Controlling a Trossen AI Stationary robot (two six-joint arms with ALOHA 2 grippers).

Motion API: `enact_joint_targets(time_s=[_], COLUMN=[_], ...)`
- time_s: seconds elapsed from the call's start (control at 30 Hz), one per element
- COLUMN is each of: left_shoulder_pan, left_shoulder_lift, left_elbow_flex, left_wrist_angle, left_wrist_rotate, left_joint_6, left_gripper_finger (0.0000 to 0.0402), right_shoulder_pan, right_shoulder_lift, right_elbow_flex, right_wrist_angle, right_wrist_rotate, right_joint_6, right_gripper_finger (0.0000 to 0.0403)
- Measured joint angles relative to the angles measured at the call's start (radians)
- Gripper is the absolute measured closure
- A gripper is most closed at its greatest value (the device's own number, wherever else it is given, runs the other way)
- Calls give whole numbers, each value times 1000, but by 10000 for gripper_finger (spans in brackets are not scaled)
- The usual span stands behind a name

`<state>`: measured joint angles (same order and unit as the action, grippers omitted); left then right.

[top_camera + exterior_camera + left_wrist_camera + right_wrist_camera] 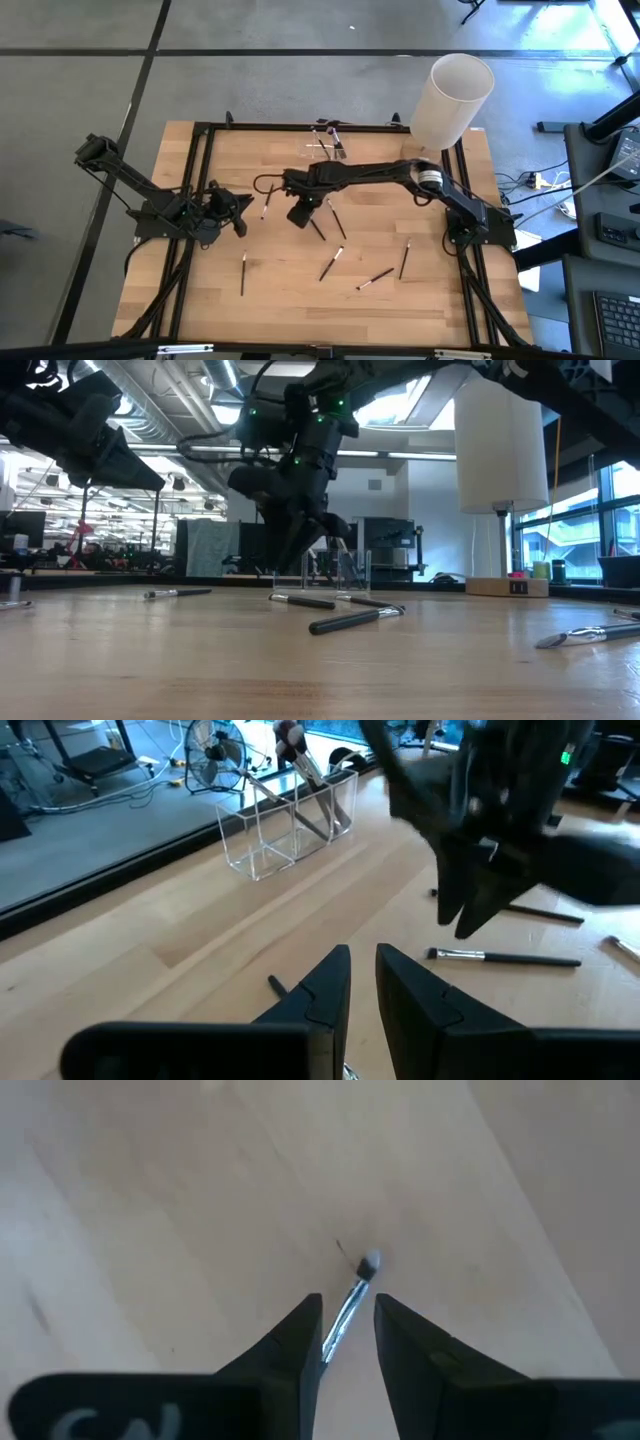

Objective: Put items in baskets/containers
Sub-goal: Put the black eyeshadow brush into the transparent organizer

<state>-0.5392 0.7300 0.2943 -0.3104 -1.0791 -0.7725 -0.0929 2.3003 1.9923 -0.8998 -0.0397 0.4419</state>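
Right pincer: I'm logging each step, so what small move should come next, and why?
Probably lower and close the fingers: the right pincer has a thin silver-ferruled makeup brush below its open fingers, on the wooden table.

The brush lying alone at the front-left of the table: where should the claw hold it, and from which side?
Hold this brush at mid-handle, coming straight down, claw fingers across it: it lies flat, thin, with bare wood on both sides.

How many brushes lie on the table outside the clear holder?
7 brushes: one left of centre, one at lower left, three at lower right, two by the right gripper, at and. The arm may hide others.
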Motion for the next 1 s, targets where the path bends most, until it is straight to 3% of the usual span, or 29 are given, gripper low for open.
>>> enact_joint_targets(time_s=[0.7,1.0], left_shoulder_pan=[0,0], left_shoulder_lift=[-1,-1], left_elbow_flex=[0,0], left_wrist_angle=[-1,0], left_wrist_rotate=[11,20], left_joint_6=[-1,0], left_gripper_finger=[354,354], right_shoulder_pan=[26,15], right_shoulder_lift=[82,84], right_elbow_flex=[3,1], right_wrist_angle=[-62,-66], right_wrist_rotate=[15,3], right_joint_6=[-31,-44], right_gripper_finger=[310,375])
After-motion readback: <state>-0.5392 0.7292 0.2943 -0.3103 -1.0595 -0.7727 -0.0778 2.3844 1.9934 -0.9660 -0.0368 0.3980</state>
